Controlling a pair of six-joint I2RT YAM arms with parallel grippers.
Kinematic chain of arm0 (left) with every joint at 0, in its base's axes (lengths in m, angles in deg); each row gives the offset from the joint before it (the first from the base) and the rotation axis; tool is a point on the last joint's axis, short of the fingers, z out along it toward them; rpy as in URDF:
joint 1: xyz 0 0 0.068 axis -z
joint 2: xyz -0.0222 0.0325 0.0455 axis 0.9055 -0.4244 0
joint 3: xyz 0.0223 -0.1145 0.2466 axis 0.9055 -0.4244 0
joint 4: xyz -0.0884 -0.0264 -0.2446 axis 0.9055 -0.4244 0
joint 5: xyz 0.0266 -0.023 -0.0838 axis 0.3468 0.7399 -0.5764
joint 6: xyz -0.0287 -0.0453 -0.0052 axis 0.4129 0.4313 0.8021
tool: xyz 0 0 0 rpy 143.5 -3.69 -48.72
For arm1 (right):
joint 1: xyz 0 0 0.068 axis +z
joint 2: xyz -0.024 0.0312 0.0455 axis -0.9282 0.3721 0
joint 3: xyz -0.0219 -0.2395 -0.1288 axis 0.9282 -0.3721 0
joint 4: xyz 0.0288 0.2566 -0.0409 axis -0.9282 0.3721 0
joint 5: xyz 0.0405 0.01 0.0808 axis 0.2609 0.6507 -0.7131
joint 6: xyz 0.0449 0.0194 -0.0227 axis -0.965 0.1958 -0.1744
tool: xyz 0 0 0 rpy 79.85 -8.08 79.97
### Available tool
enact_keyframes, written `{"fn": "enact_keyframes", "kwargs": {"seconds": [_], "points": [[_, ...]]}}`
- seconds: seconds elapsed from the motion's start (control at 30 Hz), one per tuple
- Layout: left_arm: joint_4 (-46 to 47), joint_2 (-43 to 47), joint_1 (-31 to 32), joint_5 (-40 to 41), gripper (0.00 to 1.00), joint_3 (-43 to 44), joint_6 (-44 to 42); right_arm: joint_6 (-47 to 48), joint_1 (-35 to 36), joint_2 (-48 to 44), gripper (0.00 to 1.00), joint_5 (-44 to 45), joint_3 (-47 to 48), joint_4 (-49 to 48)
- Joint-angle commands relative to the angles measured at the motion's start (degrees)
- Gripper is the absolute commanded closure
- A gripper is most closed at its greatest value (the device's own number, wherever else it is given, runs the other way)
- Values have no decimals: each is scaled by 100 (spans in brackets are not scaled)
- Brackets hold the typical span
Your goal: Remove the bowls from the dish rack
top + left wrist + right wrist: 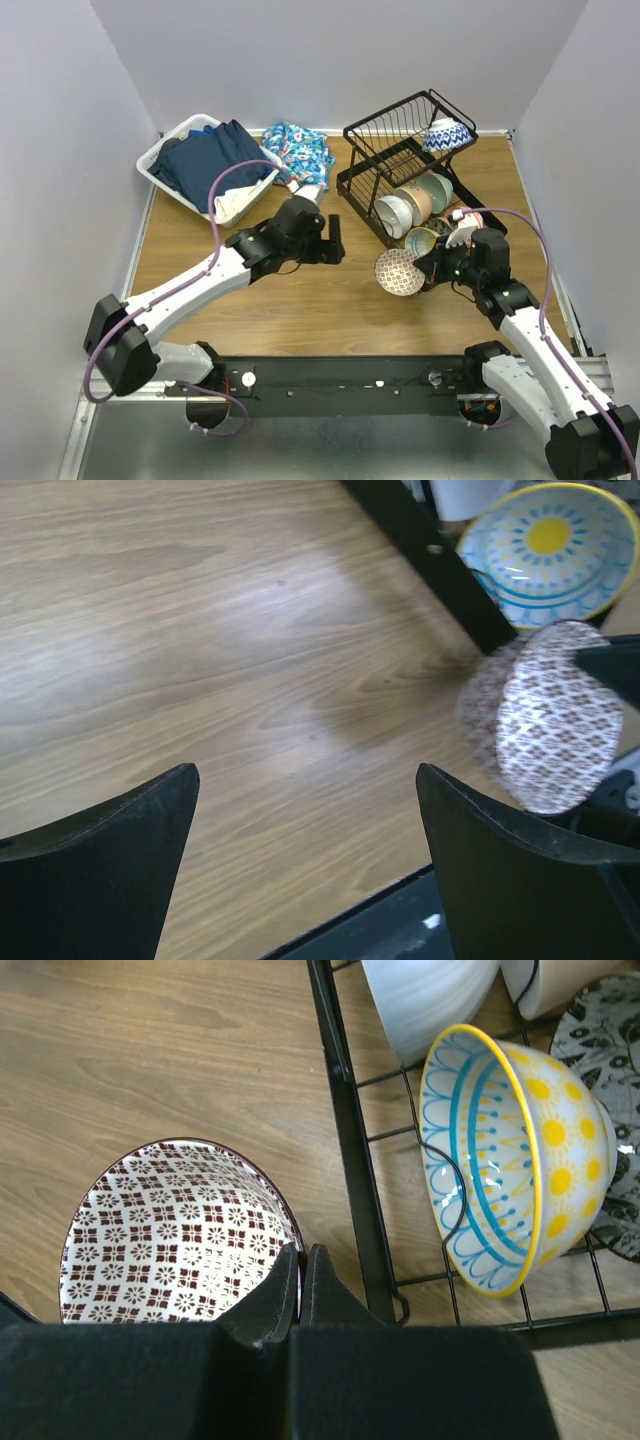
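The right gripper [300, 1260] is shut tight on the rim of the brown-patterned bowl [170, 1230], the wall pinched between its fingers. The bowl is held tipped on edge just outside the front left bar of the dish rack [345, 1110], over bare desk [300, 310]. Whether its lower edge touches the wood cannot be told.

The step in hand is judged to be the passing of this bowl to the left gripper. It would best be carried a little further from the rack bar, held steady so that the left fingers can close on it, and released only once its weight is borne by the left gripper. A rim pinch lets a bowl swing, so the handover should be slow. The withdrawal should be made away from the yellow bowl [510, 1160], which stands on edge just inside the bar.

The right arm is folded at the elbow, reaching forward from its base at the near right, with the wrist turned inward toward the middle of the desk. The left arm is stretched diagonally from the near left. The left gripper [307, 770] is spread wide and holds nothing, poised above the desk just left of the rack and facing the held bowl.

Further back, a white bowl [392, 215], a tan bowl [415, 203] and a mint green bowl [435, 188] stand in the lower tier. A blue-white bowl [447, 135] sits on the upper tier, so much of the unloading is judged to be left.
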Motion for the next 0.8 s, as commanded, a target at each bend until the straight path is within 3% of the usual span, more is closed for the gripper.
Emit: {"fn": "enact_keyframes", "kwargs": {"seconds": [0.0, 0.4, 0.57, 0.67, 0.77], "points": [[-472, -569, 531, 346, 5, 773, 579, -30, 89, -71, 99, -246, -65, -757], [-1254, -2231, 1543, 723, 14, 2355, 1107, 190, 239, 53, 99, -246, -91, -863], [-1342, -2548, 1675, 838, 26, 2462, 1160, 172, 283, 44, 99, -246, -117, -880], [-1404, -2689, 1710, 926, 42, 2506, 1204, 137, 283, 35, 99, -246, -161, -889], [-1439, -2777, 1763, 1040, 50, 2541, 1239, 102, 300, 9, 99, -246, -240, -933]]}}
